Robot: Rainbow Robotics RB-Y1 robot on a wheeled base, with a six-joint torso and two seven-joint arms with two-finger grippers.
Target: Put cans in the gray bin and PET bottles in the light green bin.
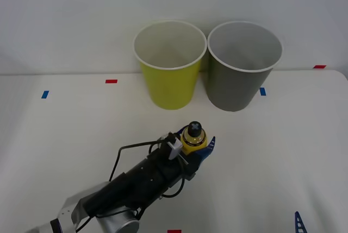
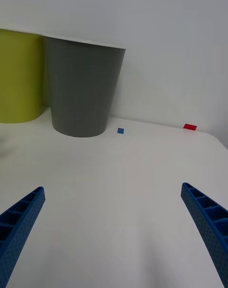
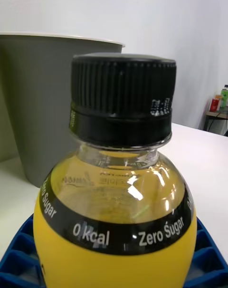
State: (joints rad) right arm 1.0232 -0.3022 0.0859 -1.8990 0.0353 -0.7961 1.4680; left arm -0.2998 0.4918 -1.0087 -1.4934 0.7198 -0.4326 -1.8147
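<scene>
Nearest you in the front view, your left arm reaches forward over the white table point(image 1: 65, 130), and your left gripper point(image 1: 197, 147) is clenched around the PET bottle point(image 1: 193, 138). The bottle stands upright between the blue ribbed fingers point(image 1: 209, 146), its dark cap point(image 1: 194, 127) pointing up. In the left wrist view the same bottle point(image 3: 116, 212) sits close, its ridged black cap point(image 3: 122, 86) above a clear neck and a yellow label with a black band reading "0 kcal" and "Zero Sugar", blue finger ribs point(image 3: 19, 264) pressed against either side of its body.

Your right gripper point(image 2: 114, 231) hangs low over the table at your right, jaws spread wide with bare tabletop between the two blue fingers point(image 2: 21, 221); one fingertip point(image 1: 299, 223) shows at the bottom edge of the front view.

Farther off, the light green bin point(image 1: 169, 64) and the gray bin point(image 1: 243, 65) stand upright side by side at the table's far edge against the wall, just beside each other, green on your left and gray on your right. The bottle is well short of both. Small red point(image 1: 111, 81) and blue tape marks point(image 1: 45, 94) dot the table near the bins.
</scene>
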